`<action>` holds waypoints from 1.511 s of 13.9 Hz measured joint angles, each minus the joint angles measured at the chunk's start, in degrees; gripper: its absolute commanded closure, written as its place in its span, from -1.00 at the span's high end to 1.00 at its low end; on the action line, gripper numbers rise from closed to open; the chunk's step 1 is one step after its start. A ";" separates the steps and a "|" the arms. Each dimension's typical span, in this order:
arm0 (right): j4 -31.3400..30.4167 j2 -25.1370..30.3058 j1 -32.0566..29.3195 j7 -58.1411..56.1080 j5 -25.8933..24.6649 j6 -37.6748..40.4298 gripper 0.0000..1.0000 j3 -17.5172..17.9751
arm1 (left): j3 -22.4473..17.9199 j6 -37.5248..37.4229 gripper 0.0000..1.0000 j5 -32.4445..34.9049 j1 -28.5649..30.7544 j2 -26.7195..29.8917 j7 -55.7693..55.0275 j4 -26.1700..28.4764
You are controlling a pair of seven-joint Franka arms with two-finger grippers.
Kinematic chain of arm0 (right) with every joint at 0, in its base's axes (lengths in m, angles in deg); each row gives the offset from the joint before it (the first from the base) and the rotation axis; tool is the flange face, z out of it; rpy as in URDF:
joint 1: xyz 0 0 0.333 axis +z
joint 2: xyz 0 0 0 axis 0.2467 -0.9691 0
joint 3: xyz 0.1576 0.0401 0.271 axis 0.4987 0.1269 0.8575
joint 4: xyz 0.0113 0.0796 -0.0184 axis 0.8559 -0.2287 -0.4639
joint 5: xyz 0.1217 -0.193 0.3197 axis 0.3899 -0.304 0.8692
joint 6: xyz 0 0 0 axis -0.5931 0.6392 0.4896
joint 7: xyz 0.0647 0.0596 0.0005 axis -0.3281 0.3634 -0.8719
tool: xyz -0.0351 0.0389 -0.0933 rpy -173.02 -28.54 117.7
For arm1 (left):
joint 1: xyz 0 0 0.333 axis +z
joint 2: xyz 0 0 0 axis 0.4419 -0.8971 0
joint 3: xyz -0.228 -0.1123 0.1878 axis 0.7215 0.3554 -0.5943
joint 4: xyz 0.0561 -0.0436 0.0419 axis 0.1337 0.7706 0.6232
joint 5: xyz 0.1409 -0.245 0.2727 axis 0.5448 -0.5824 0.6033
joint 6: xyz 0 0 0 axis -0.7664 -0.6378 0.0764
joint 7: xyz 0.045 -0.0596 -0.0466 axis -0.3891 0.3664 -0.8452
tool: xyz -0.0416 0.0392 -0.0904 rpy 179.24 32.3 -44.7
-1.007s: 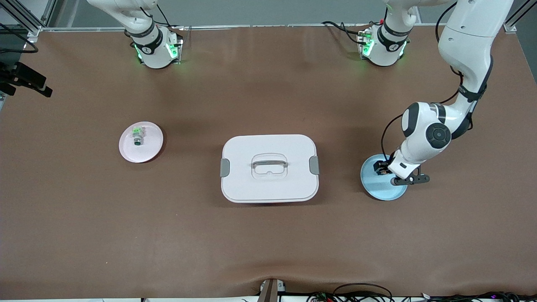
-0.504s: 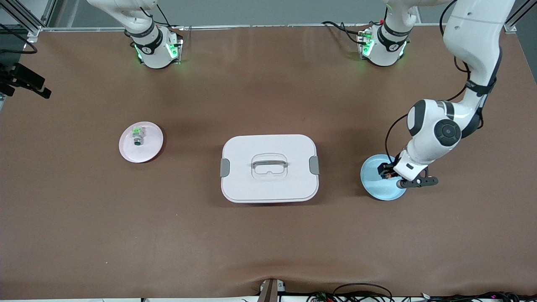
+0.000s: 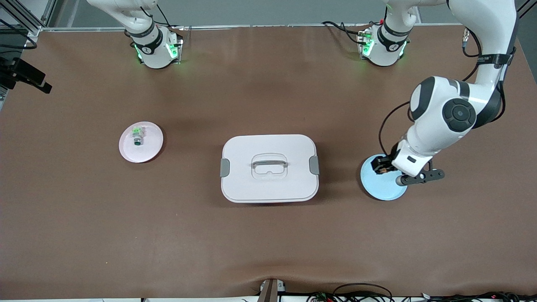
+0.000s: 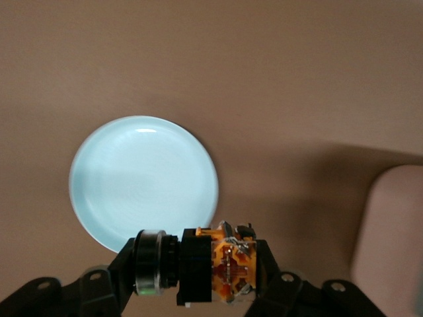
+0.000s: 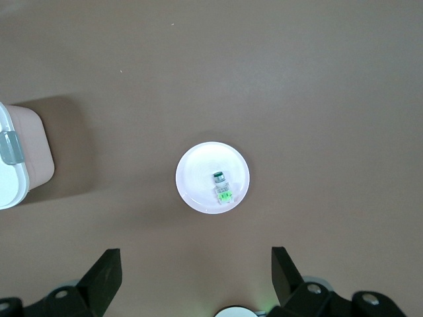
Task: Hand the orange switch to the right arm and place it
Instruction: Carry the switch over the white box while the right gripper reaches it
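My left gripper is shut on the orange switch, a small black block with an orange section and a black cylindrical end, and holds it above the light blue plate. In the left wrist view the bare blue plate lies below the held switch. The switch shows in the front view as a dark block with a bit of orange. My right gripper is open and empty, high above the table; its arm waits near its base and the hand's black fingers show at the left edge of the front view.
A white lidded box with grey latches sits mid-table. A pink plate toward the right arm's end holds the grey-and-green switch, also in the right wrist view. The box's corner shows there.
My left arm has risen from the blue plate with the orange switch in its gripper. The right arm has not moved.
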 measured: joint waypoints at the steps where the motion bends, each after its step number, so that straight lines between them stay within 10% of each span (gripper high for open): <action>1: 0.00 0.00 0.01 -0.45 0.00 -0.03 1.00 0.02 | 1.54 -1.30 -1.00 -1.50 -0.15 -0.01 -3.48 -1.64; 9: -6.63 0.68 0.06 4.13 12.71 -7.91 1.00 -0.46 | 9.31 -4.42 -1.00 -5.45 -8.93 -3.82 -42.59 -12.93; 16: -34.26 13.11 8.55 20.49 28.73 -43.24 1.00 4.43 | 9.42 -4.43 -1.00 -5.53 -20.58 -10.68 -66.03 -22.07; 21: -41.96 13.96 22.22 25.60 35.64 -66.09 1.00 5.70 | 9.41 -3.90 -1.00 -5.53 -24.75 -13.08 -74.19 -25.62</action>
